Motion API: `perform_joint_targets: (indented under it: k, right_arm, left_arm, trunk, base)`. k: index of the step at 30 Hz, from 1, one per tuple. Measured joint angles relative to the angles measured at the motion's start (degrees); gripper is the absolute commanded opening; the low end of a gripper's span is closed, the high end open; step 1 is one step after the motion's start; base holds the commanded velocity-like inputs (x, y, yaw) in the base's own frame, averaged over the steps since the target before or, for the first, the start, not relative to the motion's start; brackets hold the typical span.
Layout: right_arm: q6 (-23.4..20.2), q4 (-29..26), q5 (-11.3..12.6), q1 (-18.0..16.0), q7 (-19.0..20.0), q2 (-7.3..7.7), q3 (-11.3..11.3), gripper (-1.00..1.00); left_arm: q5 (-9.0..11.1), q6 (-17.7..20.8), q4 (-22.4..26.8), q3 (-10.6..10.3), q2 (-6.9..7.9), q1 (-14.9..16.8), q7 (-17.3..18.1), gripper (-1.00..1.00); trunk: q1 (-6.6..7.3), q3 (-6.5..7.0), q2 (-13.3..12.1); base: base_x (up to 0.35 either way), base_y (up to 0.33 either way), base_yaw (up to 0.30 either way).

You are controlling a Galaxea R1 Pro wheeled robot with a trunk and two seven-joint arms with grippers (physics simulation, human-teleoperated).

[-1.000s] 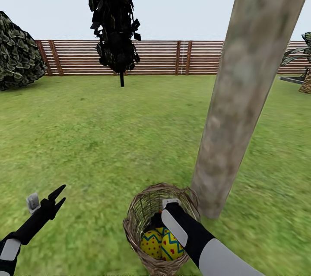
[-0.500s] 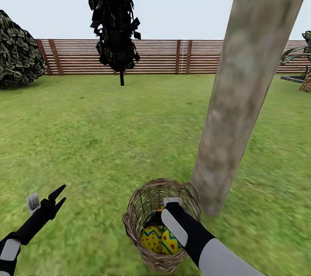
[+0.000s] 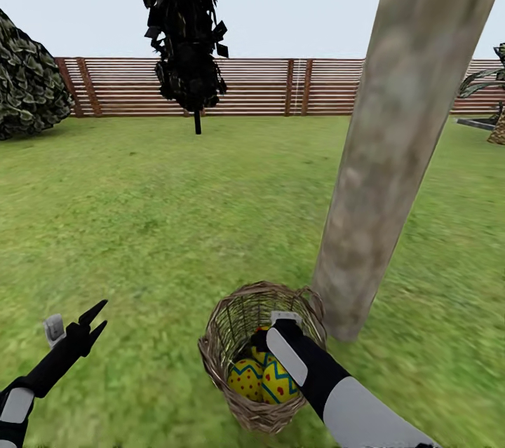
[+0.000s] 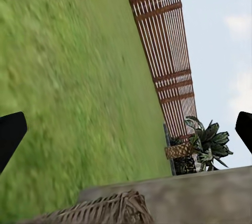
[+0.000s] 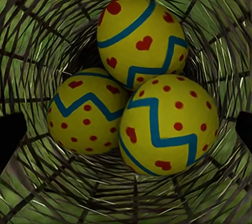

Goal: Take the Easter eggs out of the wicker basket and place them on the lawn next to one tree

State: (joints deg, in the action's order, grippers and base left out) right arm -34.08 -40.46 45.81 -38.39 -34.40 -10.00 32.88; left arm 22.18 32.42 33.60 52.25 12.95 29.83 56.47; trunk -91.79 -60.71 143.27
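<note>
Right wrist view stares straight down at the three Easter eggs (image 5: 134, 84) nested in the wicker basket (image 5: 37, 29), right tool (image 5: 126, 129) spread wide to straddle one. Basket sits on the lawn (image 3: 140, 224) just beside the tree (image 3: 393, 153), keeping the carry short, while the left tool (image 3: 93, 318) waits unclenched, aside.

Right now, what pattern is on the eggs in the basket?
Yellow Easter eggs with blue zigzag bands and red dots and hearts, clearest in the right wrist view.
</note>
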Motion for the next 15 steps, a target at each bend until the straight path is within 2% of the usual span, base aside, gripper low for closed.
perform_joint_targets:
  k: [7, 15]
  right_arm:
    - [2.0, 7.1, 0.1, -3.2, -0.1, 0.0, -0.1, 1.0]
    - [2.7, 8.2, 0.2, -3.9, -0.1, 0.0, -0.1, 1.0]
  left_arm:
    - [0.0, 0.0, 0.0, 0.0, 0.17, 0.0, 0.0, 1.0]
    - [0.1, 0.1, 0.0, 0.0, 0.21, 0.0, 0.0, 1.0]
  trunk:
    - [-0.18, -1.55, 0.1]
    - [-0.39, -3.33, 0.2]
  base:
    - [0.0, 0.0, 0.0]
    - [0.0, 0.0, 0.0]
